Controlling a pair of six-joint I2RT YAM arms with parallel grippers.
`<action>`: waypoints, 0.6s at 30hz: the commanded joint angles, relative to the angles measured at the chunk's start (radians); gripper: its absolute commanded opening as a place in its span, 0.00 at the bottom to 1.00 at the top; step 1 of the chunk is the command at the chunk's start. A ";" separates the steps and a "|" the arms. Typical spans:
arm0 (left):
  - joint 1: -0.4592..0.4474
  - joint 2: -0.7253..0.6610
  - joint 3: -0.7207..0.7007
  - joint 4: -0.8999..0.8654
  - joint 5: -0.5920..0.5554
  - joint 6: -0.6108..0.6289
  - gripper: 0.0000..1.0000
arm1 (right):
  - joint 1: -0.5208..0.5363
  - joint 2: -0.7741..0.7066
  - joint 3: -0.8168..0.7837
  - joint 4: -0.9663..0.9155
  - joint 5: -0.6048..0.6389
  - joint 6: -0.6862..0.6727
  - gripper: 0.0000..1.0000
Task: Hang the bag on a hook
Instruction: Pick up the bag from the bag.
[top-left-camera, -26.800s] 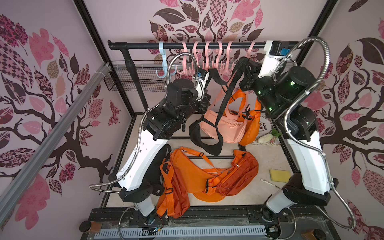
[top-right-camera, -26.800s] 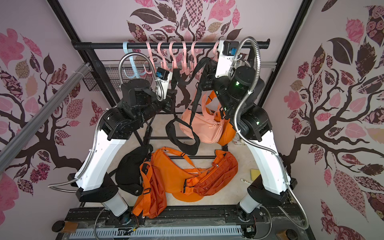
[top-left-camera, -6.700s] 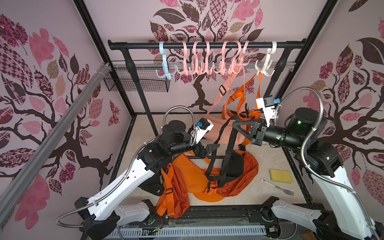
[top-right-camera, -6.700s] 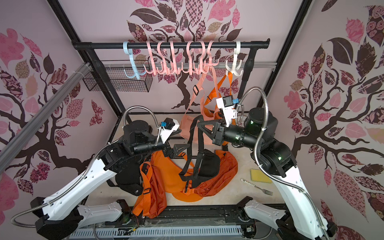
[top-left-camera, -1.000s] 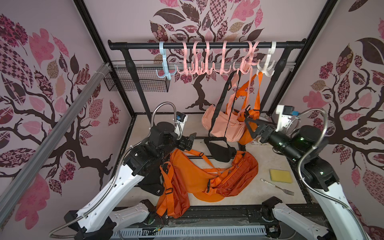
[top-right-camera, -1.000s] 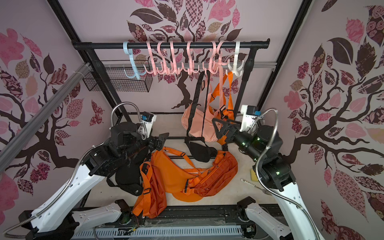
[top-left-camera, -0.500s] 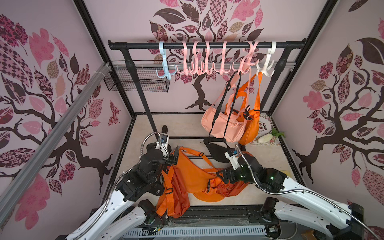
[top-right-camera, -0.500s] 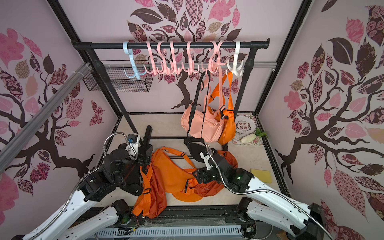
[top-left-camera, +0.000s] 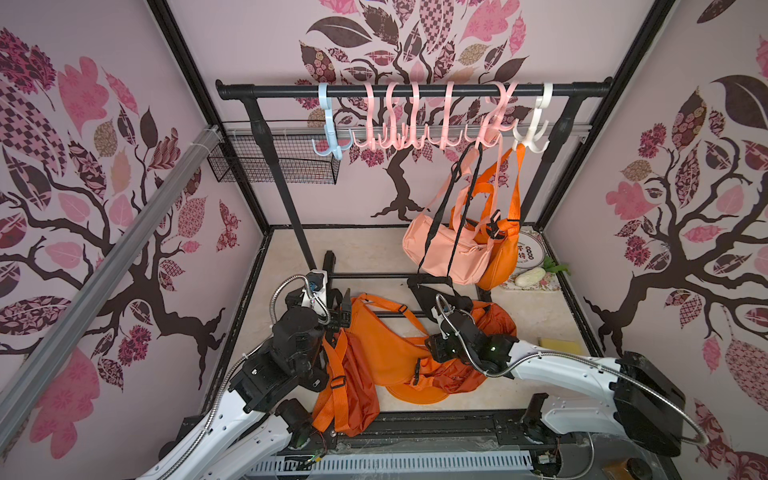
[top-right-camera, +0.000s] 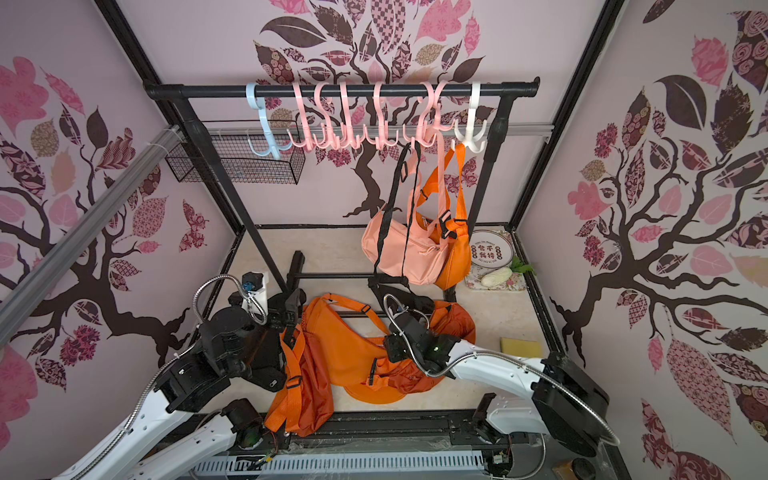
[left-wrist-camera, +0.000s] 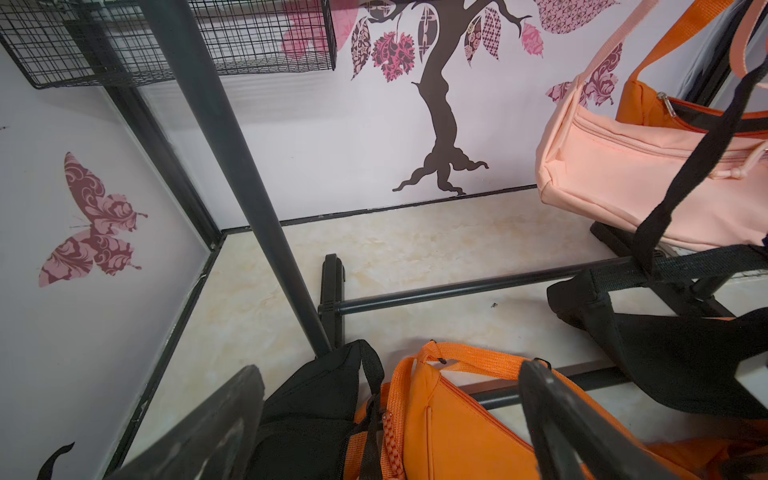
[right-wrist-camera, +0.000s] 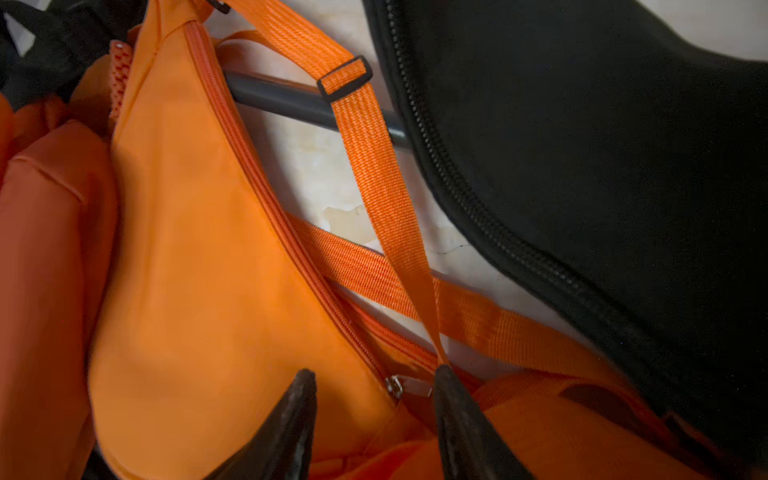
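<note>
While orange bag (right-wrist-camera: 199, 270) lies on floor (top-left-camera: 374, 249) at foot of rack (top-left-camera: 415, 89), right gripper (right-wrist-camera: 374, 374) is low over it, jaws half apart astride zipper pull (right-wrist-camera: 405, 388), strap (right-wrist-camera: 374, 158) touching one tip. Left gripper (left-wrist-camera: 390, 368) spread wide, empty, near post (left-wrist-camera: 232, 166).

A rail (top-left-camera: 415, 89) spans the back, hooks (top-left-camera: 399, 141) strung along it. Toward its right end hang three bags (top-left-camera: 446, 249) (one dangling lowest, in front of the other two). A basket (top-left-camera: 307, 168) sits behind the left post (top-left-camera: 286, 199). Before the rail a heap (top-left-camera: 386, 349) of bags lies on the floor (top-left-camera: 365, 249). At far right lies a plate (top-left-camera: 530, 253), behind a sponge (top-left-camera: 559, 344).
</note>
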 joint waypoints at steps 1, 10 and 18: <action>0.001 -0.001 -0.029 0.032 0.004 -0.009 0.98 | 0.003 0.056 -0.021 0.086 0.089 0.004 0.46; 0.001 0.013 -0.028 0.033 0.020 -0.007 0.98 | 0.002 0.216 -0.040 0.208 0.088 -0.019 0.45; 0.001 0.009 -0.033 0.036 0.036 -0.003 0.98 | 0.002 0.229 -0.003 0.193 0.118 -0.036 0.15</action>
